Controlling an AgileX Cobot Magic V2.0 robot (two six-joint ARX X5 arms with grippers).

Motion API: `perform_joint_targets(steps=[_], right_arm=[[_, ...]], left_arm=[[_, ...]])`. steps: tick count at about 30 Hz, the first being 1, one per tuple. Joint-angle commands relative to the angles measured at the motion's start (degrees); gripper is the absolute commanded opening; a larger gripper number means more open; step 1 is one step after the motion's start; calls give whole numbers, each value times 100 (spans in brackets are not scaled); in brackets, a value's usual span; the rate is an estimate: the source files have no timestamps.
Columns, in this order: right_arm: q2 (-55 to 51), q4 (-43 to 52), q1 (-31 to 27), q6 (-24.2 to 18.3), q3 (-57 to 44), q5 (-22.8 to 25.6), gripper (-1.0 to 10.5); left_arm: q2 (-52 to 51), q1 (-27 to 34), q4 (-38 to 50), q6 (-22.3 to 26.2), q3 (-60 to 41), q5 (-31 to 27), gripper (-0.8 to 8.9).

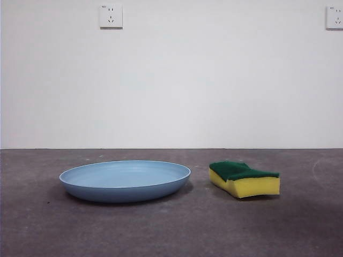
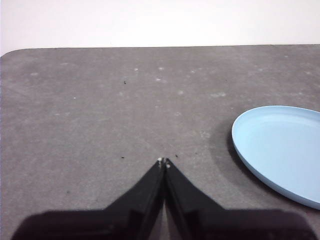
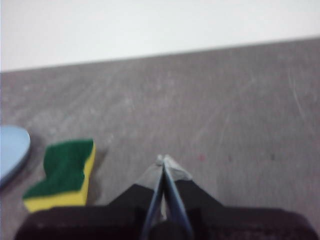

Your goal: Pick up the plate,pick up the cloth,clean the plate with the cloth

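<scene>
The light-blue plate (image 1: 125, 180) lies flat on the grey table, left of centre in the front view. The cloth, a yellow sponge with a dark green top (image 1: 244, 179), lies to its right, apart from it. My left gripper (image 2: 164, 162) is shut and empty above the bare table, with the plate (image 2: 282, 150) off to one side of it. My right gripper (image 3: 163, 161) is shut and empty, with the sponge (image 3: 64, 174) and the plate's edge (image 3: 11, 150) beside it. Neither gripper shows in the front view.
The grey table (image 1: 171, 230) ends at a white wall with two sockets (image 1: 111, 16). The table's rounded far corner shows in the left wrist view (image 2: 15, 52).
</scene>
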Motion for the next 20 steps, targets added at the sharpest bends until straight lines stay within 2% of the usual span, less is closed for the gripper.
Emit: perform_joint_targets(steps=[1,3,20], right_arm=[[-13,-44,15,225,-68,-7,2],[-11,-42,15,321,-68,-2,2],[-11,-33,13,317,-61,37,2]], left_arm=[[-15,20,-4,-20,-79,-4,-3],[-15,20,-4,-20,-79,-4,-3],[-15,20,-4,-20,-79,-4,-3]])
